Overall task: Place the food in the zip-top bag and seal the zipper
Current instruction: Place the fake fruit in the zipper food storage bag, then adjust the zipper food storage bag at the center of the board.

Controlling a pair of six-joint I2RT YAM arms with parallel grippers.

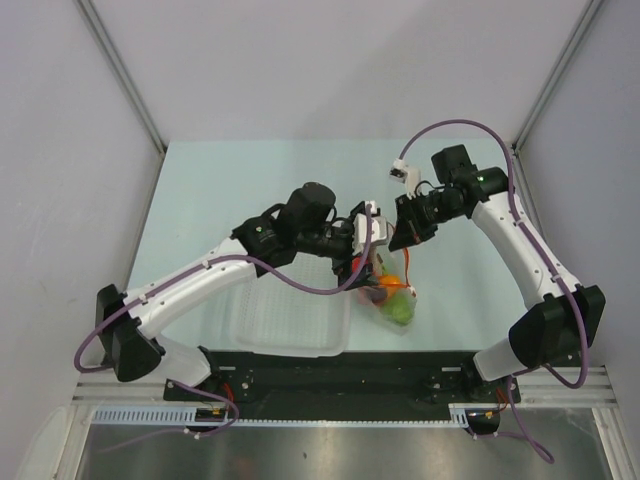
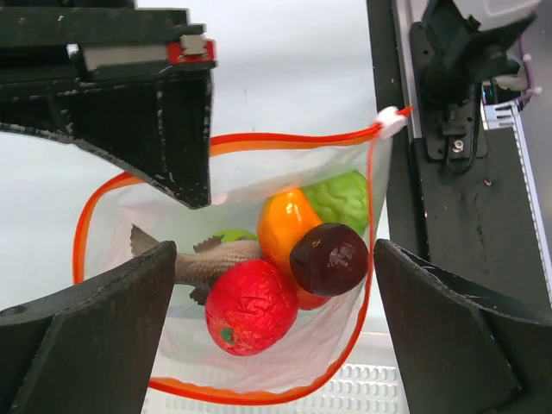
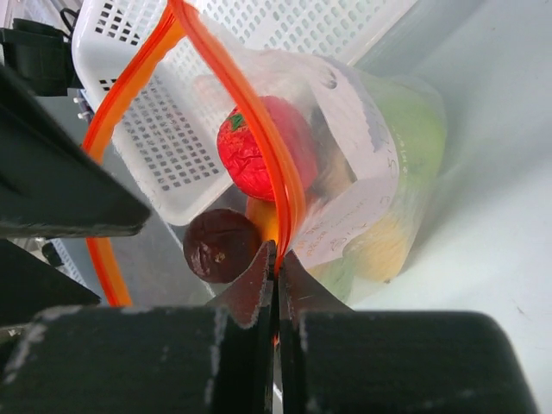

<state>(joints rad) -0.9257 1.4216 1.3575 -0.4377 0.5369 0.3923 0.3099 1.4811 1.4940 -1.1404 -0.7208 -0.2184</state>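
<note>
Left wrist: grey fish (image 2: 213,258) partly hidden

- Left arm (image 1: 200,280): stretched forward and to the right, wrist above the zip-top bag (image 1: 395,300).
- Left gripper (image 2: 274,250): jaws spread wide over the bag's mouth, gripping nothing.
- Right arm (image 1: 530,250): elbow bent, reaching left toward the bag.
- Right gripper (image 3: 276,257): pinched closed on the bag's zipper (image 3: 259,147).
</note>
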